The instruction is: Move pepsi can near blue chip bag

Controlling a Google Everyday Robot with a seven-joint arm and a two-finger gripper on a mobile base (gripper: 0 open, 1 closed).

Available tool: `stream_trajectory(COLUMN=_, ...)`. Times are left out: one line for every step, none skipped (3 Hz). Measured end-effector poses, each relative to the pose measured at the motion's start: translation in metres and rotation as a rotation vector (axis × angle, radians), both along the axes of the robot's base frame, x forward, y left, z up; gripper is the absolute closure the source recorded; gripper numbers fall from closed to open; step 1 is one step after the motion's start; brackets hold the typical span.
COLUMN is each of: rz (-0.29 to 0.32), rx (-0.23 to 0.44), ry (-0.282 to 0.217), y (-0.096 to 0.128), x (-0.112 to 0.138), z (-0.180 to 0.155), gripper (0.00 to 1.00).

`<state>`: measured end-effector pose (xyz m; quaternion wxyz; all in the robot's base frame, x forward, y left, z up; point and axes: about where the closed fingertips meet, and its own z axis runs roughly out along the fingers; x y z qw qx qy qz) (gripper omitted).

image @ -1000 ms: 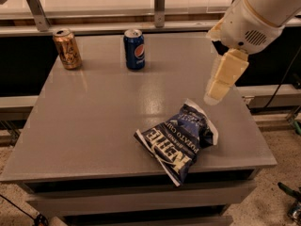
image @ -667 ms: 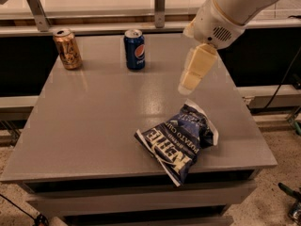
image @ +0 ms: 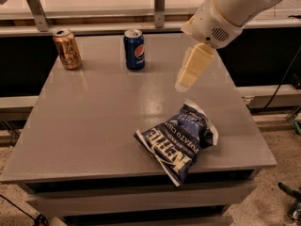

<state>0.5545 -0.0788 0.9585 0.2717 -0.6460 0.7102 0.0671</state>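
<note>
1. Pepsi can (image: 134,49): upright near the back edge of the table (image: 94,121), about mid-width, logo facing the cam. Stands free, w/ bare tabletop on all sides.
2. Gripper (image: 181,84): cream-coloured, hangs in the air right of the pepsi can and up-screen of the blue chip bag (image: 181,140), tip slanting down-left. It's apart from both and not on the table. Open or closed: can't tell, as it reads as one pale block from this angle.
3. Blue chip bag: lies flat and crumpled at the front-right of the table, white lettering upside down to the cam, one corner at or just over the front edge. Well apart from the pepsi can, w/ the gripper roughly between the two.
4. Hidden or cut off: the arm (image: 225,13) enters from the top-right and its upper part runs out of frame. The wrist housing covers part of the back-right table edge. Small print on the bag is hard to make out.
5. Other: a gold-tan can (image: 67,49) stands upright at the back-left, left of the pepsi can and apart from it. Metal rail posts (image: 160,6) stand behind the table. Nothing lies on the tabletop between pepsi can and bag.
</note>
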Motion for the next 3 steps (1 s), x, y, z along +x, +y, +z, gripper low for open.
stream_trajectory(rz=0.022, rx=0.120, ry=-0.103, y=0.019, x=0.040, z=0.005, gripper=0.00)
stream_trajectory(rz=0.023, rx=0.248, ry=-0.181, y=0.048, x=0.088, z=0.013, gripper=0.00)
stream_trajectory(rz=0.001, rx=0.374, ry=-0.191, y=0.073, x=0.125, z=0.015, gripper=0.00)
